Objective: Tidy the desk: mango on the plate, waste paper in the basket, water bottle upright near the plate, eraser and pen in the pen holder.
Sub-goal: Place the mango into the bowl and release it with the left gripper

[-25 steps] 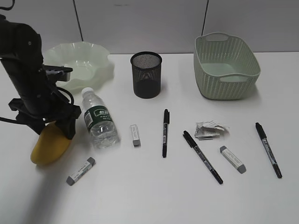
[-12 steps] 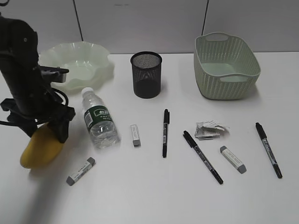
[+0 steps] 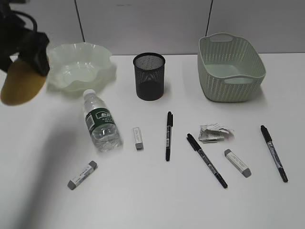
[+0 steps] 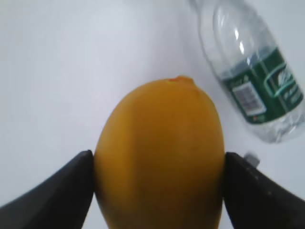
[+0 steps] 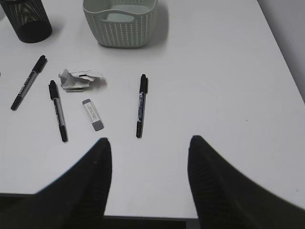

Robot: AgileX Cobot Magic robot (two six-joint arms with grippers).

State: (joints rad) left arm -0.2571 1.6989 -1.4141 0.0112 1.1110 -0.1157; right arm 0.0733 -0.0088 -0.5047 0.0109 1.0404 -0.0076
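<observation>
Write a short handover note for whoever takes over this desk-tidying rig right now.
Left gripper: gripping the mango, held in the air left of the plate.
Right gripper: open, empty.
Done: nothing placed yet.
Left: mango onto plate; waste paper into basket; water bottle, lying down, stood up near plate; three erasers and three pens on the desk into pen holder.

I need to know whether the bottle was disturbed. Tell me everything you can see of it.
The bottle is small, of clear plastic, with a white cap and a dark green label bearing a barcode. It lies on its side on the white desk, cap toward the plate, with a little water inside. Nothing touches it.
</observation>
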